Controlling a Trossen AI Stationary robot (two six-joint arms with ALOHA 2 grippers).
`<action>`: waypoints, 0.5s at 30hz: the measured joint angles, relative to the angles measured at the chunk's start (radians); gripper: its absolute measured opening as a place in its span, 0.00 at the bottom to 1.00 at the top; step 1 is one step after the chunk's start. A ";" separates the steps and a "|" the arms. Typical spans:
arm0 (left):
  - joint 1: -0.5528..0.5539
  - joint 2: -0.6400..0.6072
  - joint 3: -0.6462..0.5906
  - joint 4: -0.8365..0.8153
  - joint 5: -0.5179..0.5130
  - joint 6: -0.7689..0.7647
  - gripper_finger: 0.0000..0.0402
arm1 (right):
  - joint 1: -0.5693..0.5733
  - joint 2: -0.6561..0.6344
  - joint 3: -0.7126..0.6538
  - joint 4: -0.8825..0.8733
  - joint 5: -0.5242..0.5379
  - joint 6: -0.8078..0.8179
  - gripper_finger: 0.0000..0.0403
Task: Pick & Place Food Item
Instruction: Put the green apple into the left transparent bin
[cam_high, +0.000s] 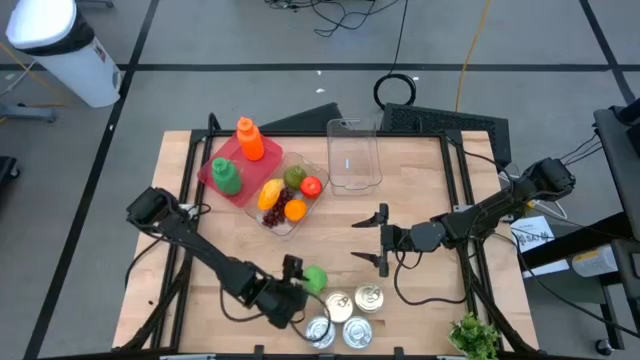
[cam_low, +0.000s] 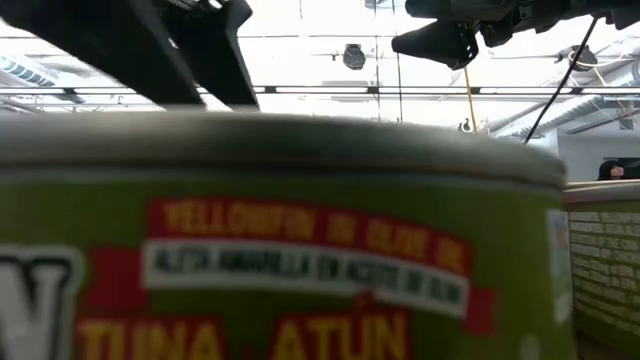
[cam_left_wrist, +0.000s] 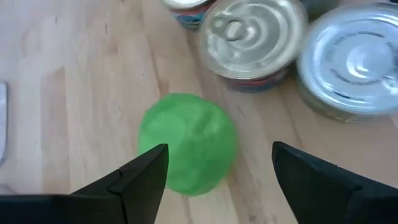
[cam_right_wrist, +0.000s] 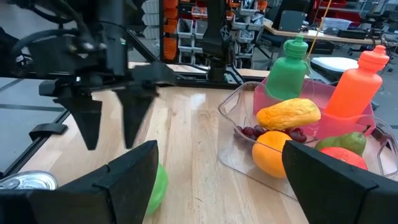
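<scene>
I am working with the left gripper (cam_high: 296, 277) at the near edge of the table (cam_high: 430, 200), and I am watching one relation above all: where the green ball-shaped food item (cam_high: 314, 279) is lying from its fingers. In the left wrist view the item (cam_left_wrist: 186, 143) is sitting just ahead of the two dark fingertips (cam_left_wrist: 146, 165), a little toward one of them rather than centred in the gap. The fingers are standing open and holding nothing; the item is resting free on the wood. It is almost round, so I am not seeing a long axis that would matter for the angle of the grasp.

The tins (cam_high: 345, 312) are standing just beside the item, on the side away from the arm, so I am judging that the fingers need to be centred on the item before closing, otherwise one finger could knock a tin.

The right gripper (cam_high: 380, 239) is waiting near the middle of the table, also open and empty, and clearly farther from the item. The clear tray (cam_high: 288, 227) with fruits is lying well apart, toward the far left of the table.
</scene>
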 joint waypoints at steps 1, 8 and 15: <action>0.012 0.000 0.000 0.003 0.012 -0.003 0.76 | 0.000 0.000 0.000 0.000 0.000 0.000 0.80; 0.070 0.000 0.020 0.016 0.079 0.009 0.90 | 0.000 0.000 0.000 -0.004 0.000 -0.005 0.80; 0.108 0.000 0.020 0.017 0.208 0.129 0.99 | 0.000 0.000 0.000 -0.004 0.000 -0.024 0.80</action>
